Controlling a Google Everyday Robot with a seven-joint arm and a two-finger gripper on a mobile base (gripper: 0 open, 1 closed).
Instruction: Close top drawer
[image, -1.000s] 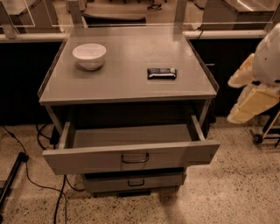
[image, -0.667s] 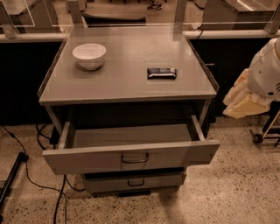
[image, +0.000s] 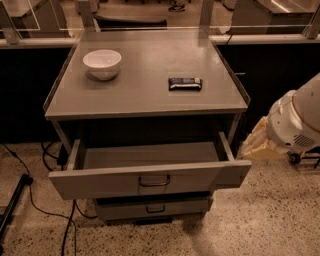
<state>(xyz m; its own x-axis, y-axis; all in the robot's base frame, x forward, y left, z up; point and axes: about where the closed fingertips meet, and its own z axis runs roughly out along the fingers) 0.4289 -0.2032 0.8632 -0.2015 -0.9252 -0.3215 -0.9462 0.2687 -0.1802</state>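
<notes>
On my desk (image: 150, 102) a white bowl (image: 102, 63) sits left, a dark wrapped bar (image: 185, 84) right. Below, the top drawer (image: 100, 184) stands pulled well out: stiff metal, probably weighty, best pushed flat-on near its wire handle (image: 154, 181). Open floor (image: 240, 225) lies before it. My claw (image: 257, 144) hangs beside its right corner; it is shut.
</notes>
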